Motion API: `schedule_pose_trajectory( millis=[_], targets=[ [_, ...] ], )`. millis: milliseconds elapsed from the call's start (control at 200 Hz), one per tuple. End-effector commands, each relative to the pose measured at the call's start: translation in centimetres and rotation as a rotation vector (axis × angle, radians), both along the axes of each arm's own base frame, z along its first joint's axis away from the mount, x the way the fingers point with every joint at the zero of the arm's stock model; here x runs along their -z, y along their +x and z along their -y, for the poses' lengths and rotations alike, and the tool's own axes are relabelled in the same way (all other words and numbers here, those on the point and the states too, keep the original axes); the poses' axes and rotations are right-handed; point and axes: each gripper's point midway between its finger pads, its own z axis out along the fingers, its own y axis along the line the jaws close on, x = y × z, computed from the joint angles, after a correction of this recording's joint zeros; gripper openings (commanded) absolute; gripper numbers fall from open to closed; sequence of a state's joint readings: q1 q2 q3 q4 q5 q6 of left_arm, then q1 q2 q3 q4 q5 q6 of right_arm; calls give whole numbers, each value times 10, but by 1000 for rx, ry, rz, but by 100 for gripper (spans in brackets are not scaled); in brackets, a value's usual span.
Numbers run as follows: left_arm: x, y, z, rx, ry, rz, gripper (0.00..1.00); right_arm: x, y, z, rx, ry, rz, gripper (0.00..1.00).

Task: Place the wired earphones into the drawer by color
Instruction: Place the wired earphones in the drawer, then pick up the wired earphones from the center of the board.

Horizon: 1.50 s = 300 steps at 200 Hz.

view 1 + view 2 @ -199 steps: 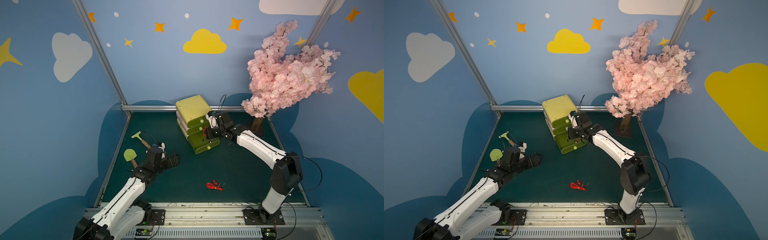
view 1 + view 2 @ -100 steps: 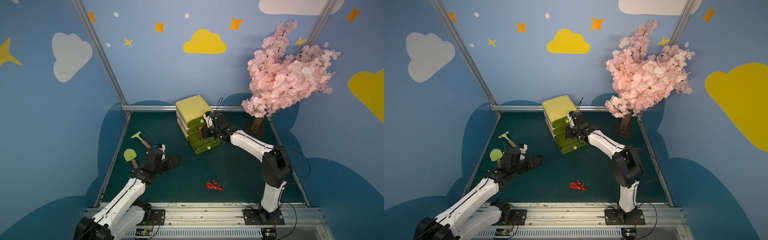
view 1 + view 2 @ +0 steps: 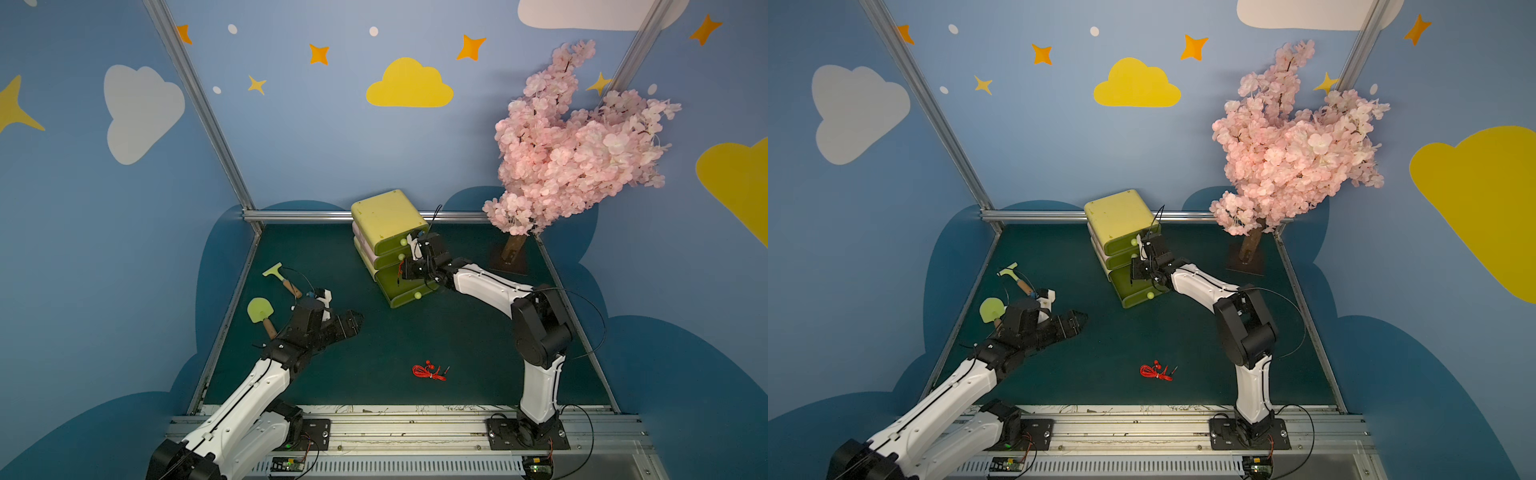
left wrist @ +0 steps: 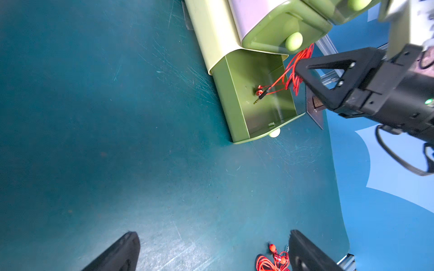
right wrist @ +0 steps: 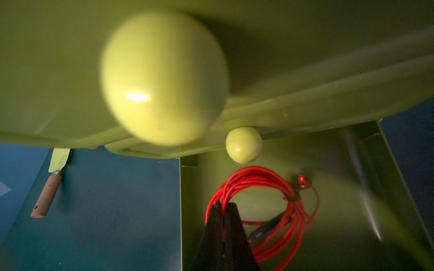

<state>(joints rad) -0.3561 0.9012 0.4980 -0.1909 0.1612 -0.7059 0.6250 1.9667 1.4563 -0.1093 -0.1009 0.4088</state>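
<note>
A green drawer unit [image 3: 384, 216] stands at the back of the mat with its bottom drawer [image 4: 237, 98] pulled open. My right gripper [image 5: 223, 205] is shut on a coil of red wired earphones [image 5: 293, 211] and holds it above that open drawer [image 5: 340, 211]. The coil's earbuds and plug [image 4: 259, 92] hang down inside the drawer. In both top views the right gripper [image 3: 405, 270] [image 3: 1136, 272] is at the drawer fronts. A second red bundle of earphones [image 3: 428, 371] [image 3: 1156, 371] lies on the mat near the front. My left gripper [image 4: 212, 234] [image 3: 353, 322] hovers open and empty, left of that bundle [image 4: 270, 262].
Two green tools with wooden handles [image 3: 279, 276] [image 3: 261, 311] lie by the left wall, close behind my left arm. A pink blossom tree [image 3: 573, 145] stands on a dark base [image 3: 509, 257] at the back right. The two upper drawers are closed, each with a round knob [image 5: 243, 144].
The right arm's elbow has swung inward and its gripper, still holding the red coil, has shifted slightly left over the open drawer. The left arm has not moved.
</note>
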Motion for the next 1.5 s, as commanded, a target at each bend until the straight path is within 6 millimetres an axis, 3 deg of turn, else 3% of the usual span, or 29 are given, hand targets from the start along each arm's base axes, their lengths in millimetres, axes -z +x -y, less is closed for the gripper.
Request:
schedule_pose_trajectory(
  millis=[0, 210, 471, 641, 776, 831, 846, 866, 886, 1202, 1497],
  targets=[
    [-6, -2, 8, 25, -25, 19, 100, 3, 5, 0, 19, 15, 3, 2],
    [-5, -8, 16, 47, -20, 20, 100, -1, 4, 2, 21, 18, -1, 17],
    [-8, -15, 29, 80, -17, 23, 100, -23, -7, 14, 14, 20, 12, 33],
    [-8, -20, 42, 116, -6, 19, 100, -34, -22, 25, -3, 25, 13, 36],
    [-7, -25, 53, 149, 4, 11, 99, -41, -40, 39, -19, 20, 4, 45],
    [-7, -27, 57, 160, 7, 10, 99, -43, -49, 47, -22, 13, 1, 60],
    [-6, -28, 58, 163, 9, 9, 99, -43, -51, 49, -22, 12, 1, 70],
    [-6, -29, 60, 166, 9, 9, 99, -44, -55, 52, -24, 9, 0, 94],
    [-6, -30, 62, 171, 10, 9, 99, -44, -58, 55, -24, 7, 0, 98],
    [3, -47, 99, 263, 67, -12, 92, -41, -107, 102, 3, -32, -14, 99],
    [19, -67, 143, 411, 177, -31, 83, -37, -136, 155, 103, -146, 10, 99]
  ],
)
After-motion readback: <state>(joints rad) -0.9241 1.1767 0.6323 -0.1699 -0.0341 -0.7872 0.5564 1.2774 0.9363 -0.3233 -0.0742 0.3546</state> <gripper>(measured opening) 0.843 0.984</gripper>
